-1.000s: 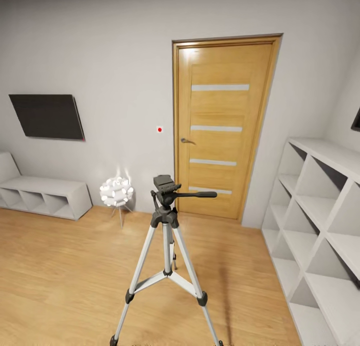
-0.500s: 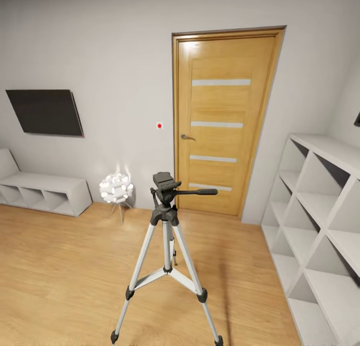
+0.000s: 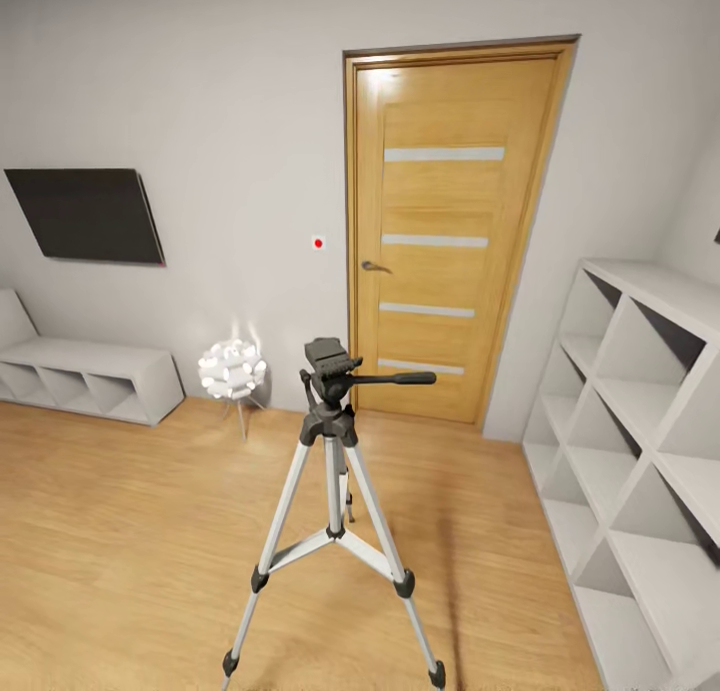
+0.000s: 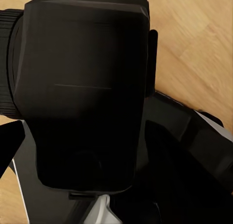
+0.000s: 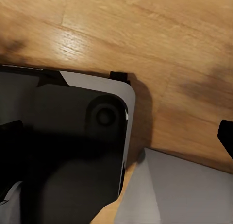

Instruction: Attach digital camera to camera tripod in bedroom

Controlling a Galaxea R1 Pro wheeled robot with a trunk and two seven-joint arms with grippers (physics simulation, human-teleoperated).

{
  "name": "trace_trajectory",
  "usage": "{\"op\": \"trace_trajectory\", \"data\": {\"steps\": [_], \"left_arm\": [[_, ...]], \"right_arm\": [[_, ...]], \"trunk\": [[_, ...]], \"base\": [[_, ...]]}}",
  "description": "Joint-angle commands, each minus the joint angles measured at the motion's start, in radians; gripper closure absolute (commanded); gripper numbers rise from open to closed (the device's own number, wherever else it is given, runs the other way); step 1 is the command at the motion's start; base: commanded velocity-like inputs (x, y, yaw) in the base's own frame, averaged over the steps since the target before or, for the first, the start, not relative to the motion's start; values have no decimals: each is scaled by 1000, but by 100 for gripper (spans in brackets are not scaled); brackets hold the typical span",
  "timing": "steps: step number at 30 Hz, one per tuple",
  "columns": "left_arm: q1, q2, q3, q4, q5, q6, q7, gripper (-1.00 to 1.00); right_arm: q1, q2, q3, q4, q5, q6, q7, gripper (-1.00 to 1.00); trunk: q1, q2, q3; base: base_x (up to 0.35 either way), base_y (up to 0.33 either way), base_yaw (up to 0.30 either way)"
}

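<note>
The camera tripod (image 3: pixel 333 441) stands upright on the wood plank floor in the middle of the bedroom, silver legs spread, black head (image 3: pixel 326 361) bare on top, its long handle (image 3: pixel 395 378) pointing right. In the left wrist view the digital camera (image 4: pixel 82 88), a chunky black body, sits very close between the fingers of my left gripper (image 4: pixel 82 151), which is shut on it. A dark finger (image 4: pixel 9 146) shows beside it. My right gripper (image 5: pixel 116 141) is open over the floor, holding nothing, one fingertip (image 5: pixel 226 136) at the picture's edge.
A wooden door (image 3: pixel 440 231) is shut behind the tripod. White cubby shelves (image 3: pixel 640 441) line the right wall. A low white bench (image 3: pixel 85 376), a glowing ball lamp (image 3: pixel 232 371) and a dark wall screen (image 3: pixel 85 214) are at the left. Part of my own base (image 5: pixel 63 136) lies below the right gripper.
The whole head picture has shifted: the view has tilted down slightly, and the tripod's feet show more fully. The tripod itself has not moved.
</note>
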Motion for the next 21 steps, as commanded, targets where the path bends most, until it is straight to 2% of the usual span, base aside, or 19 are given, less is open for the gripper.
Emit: {"op": "trace_trajectory", "data": {"steps": [1,21], "left_arm": [[-1,0,-8,1,8,2,-4,100],[-1,0,-8,1,8,2,-5,100]], "right_arm": [[-1,0,-8,3,8,-5,2,-100],[-1,-1,-8,3,8,-8,-2,-100]], "trunk": [[1,-2,-4],[1,-2,-36]], "base": [[0,0,0],[0,0,0]]}}
